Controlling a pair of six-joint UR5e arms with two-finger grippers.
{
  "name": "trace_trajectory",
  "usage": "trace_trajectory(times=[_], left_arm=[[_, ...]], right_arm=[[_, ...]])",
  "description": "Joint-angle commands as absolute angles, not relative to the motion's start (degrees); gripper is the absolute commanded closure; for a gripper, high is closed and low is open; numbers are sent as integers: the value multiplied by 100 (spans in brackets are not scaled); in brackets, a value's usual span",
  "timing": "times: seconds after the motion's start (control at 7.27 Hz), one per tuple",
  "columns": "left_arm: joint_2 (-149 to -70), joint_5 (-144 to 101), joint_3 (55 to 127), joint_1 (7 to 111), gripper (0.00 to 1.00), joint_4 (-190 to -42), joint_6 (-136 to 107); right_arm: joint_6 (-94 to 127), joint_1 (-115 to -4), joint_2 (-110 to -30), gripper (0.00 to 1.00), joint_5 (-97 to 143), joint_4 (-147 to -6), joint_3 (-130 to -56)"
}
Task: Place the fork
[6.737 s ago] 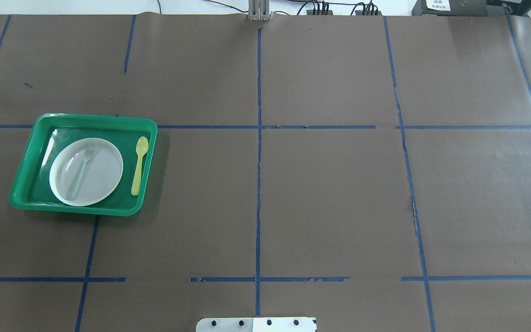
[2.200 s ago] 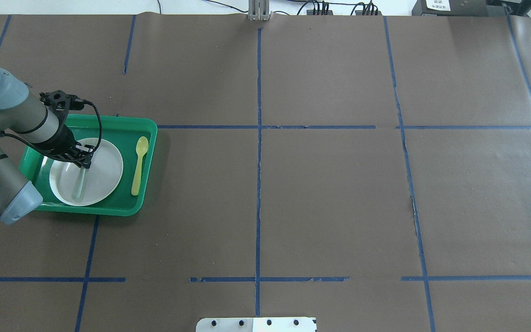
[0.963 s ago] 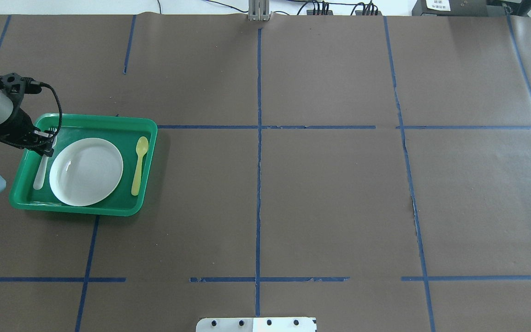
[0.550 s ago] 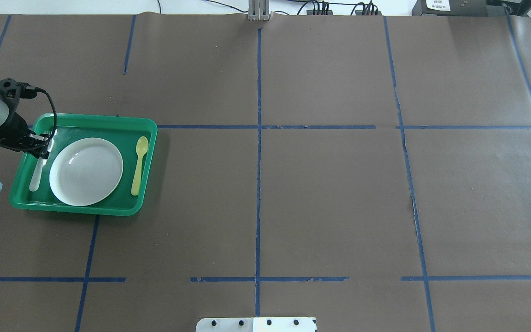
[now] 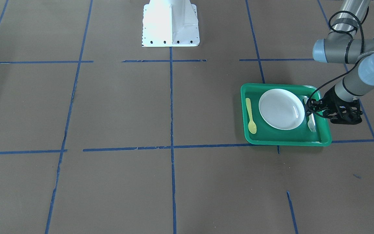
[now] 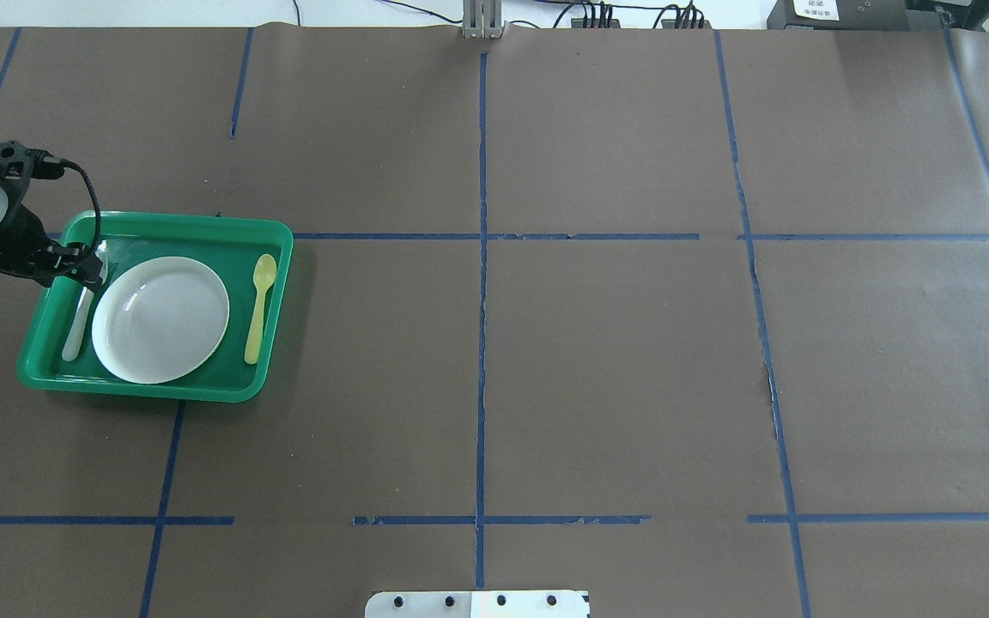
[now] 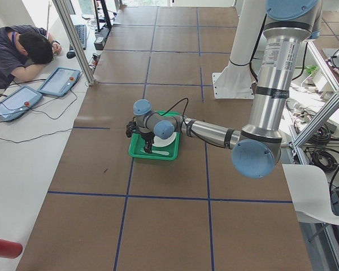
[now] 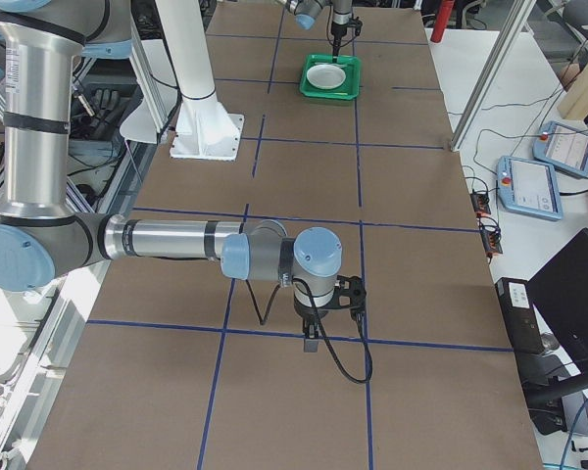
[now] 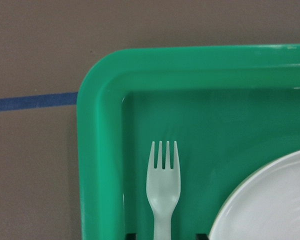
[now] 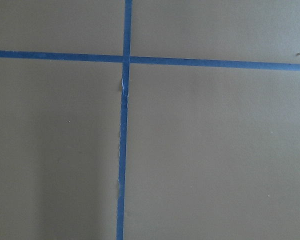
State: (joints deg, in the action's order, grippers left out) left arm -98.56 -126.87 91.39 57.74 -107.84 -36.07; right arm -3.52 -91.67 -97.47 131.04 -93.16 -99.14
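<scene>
Since the small pale grey-white plastic fork (image 9: 163, 187) lies flat on the floor of the green plastic tray (image 9: 97, 165), the placing looks done, & what is left is, by judgement, getting the left gripper (image 6: 87, 268) away w/o disturbing it.

Key relation: the wrist view shows two dark fingertips (image 9: 131, 235) at its bottom edge, one on each side of the fork handle, w/ green tray floor showing between each tip & the handle. So the fingers stand wide and straddle the handle, gripping nothing. The fork runs straight out ahead of them. Its long axis is parallel to the tray's left wall, tines away from the robot, handle end towards it.

Fork position: in the strip between the tray's left wall & the round white plate (image 9: 270, 205). It is clear of the plate at the tine end. Whether the handle end touches the plate rim, cannot tell.

Nearer arm: the left, right over the fork. The right gripper (image 8: 312, 343) hangs over bare brown paper-covered table (image 6: 615, 369), well apart from the tray. Its fingers can't be judged open or closed from the views at hand.

Tray contents: plate about centre, nothing on it; fork on its left; a yellow plastic spoon (image 6: 259, 307) on its right, parallel to the fork, bowl end also away from the robot.

Next move probably calls for a straight rise. A sideways pull could catch the handle or the tray wall.
</scene>
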Motion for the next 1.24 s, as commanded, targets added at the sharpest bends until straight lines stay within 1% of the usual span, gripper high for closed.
trace_trajectory(times=[0.0,0.28,0.55,0.69,0.83,0.96,1.1], left_arm=[[-9870,-12700,9465,6377,0,-10514,-2916],[-10228,-12648,9501,7054,0,-9532,-974],[-10108,-12665,9484,7809,0,-9484,939],[-9681,-12726,9466,8362,0,-9562,1732],[-9520,-12753,9457,8733,0,-9519,1975],[-9162,-12927,9414,8841,0,-9484,1934],[-8949,-12929,9343,9207,0,-9475,1342]], right_arm=[[-343,-9167,-9747,0,13104,-9316,-9914],[-351,-9167,-9747,0,13096,-9316,-9914],[-351,-9167,-9747,0,13096,-9316,-9914],[-352,-9167,-9747,0,13104,-9316,-9914],[-352,-9167,-9747,0,13096,-9316,-9914],[-352,-9167,-9747,0,13096,-9316,-9914],[-343,-9167,-9747,0,13104,-9316,-9914]])
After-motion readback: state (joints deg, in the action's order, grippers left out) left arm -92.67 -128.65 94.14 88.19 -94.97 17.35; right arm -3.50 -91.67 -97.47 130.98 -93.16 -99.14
